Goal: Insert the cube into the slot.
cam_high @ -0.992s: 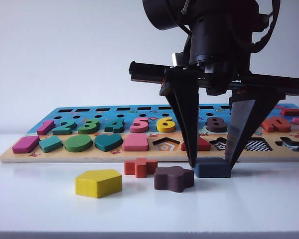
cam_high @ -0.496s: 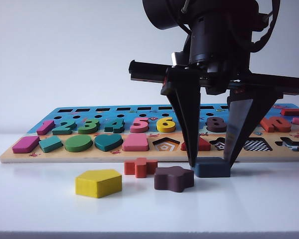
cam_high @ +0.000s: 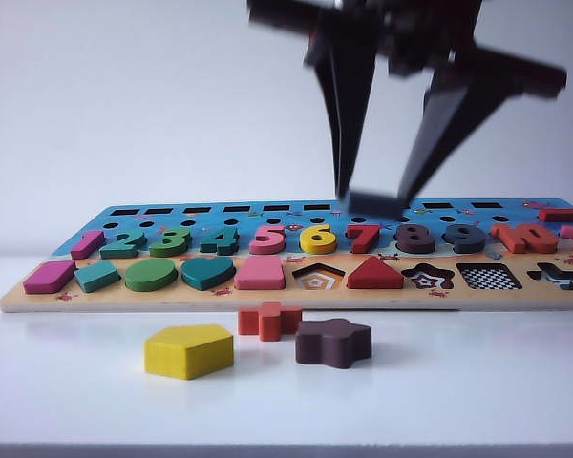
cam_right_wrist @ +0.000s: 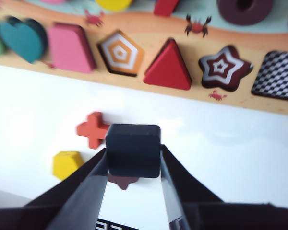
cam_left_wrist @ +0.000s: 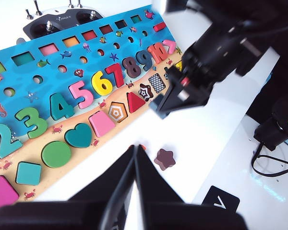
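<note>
The cube (cam_high: 375, 203), a dark navy flat block, hangs in the air, clamped between the fingertips of my right gripper (cam_high: 372, 196). It is well above the table, in front of the puzzle board (cam_high: 172, 298). In the right wrist view the cube (cam_right_wrist: 133, 150) sits between the two fingers of the right gripper (cam_right_wrist: 133, 154), over the white table. The slot (cam_high: 489, 277), a square cut-out with a checkerboard floor, lies empty at the board's front right, also as slot (cam_right_wrist: 277, 75) and slot (cam_left_wrist: 157, 82). My left gripper (cam_left_wrist: 136, 147) is shut and empty, high over the table's near left.
On the table before the board lie a yellow pentagon (cam_high: 188, 350), an orange cross (cam_high: 269, 320) and a brown star (cam_high: 333, 342). Star cut-out (cam_high: 429, 277) and pentagon cut-out (cam_high: 318, 278) are empty. A radio controller (cam_left_wrist: 62, 21) sits behind the board.
My right gripper closed a little on the cube and lifted it off the table, from beside the brown star to well above the table. The left arm stayed still.
</note>
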`<state>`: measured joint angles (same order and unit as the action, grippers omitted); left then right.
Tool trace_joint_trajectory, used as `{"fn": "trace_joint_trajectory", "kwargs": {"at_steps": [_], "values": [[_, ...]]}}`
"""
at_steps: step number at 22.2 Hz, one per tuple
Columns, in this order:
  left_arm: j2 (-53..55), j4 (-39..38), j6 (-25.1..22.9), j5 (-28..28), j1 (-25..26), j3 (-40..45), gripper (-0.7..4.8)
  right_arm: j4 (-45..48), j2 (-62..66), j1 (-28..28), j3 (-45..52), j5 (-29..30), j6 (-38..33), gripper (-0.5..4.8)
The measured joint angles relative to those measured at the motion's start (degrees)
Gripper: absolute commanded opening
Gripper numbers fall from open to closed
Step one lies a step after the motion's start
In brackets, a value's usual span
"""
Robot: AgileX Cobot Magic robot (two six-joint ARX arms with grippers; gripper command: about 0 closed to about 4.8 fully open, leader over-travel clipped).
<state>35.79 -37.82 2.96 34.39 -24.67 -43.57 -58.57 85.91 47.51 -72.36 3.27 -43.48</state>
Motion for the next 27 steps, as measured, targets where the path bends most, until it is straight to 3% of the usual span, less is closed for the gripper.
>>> {"fn": "trace_joint_trajectory", "kwargs": {"at_steps": [10,17,27], "values": [[0.0,0.0,0.0,0.0,0.0,0.0,0.10,-5.4,-17.0,0.0,-0.6,-7.5,1.1,0.79],[0.0,0.0,0.0,0.0,0.0,0.0,0.10,-9.4,-16.6,-1.9,2.4,-11.3,1.5,0.48],[0.0,0.0,-0.1,0.0,0.0,0.0,0.10,-3.3,-15.8,-6.5,9.6,-10.2,1.8,0.35]]}}
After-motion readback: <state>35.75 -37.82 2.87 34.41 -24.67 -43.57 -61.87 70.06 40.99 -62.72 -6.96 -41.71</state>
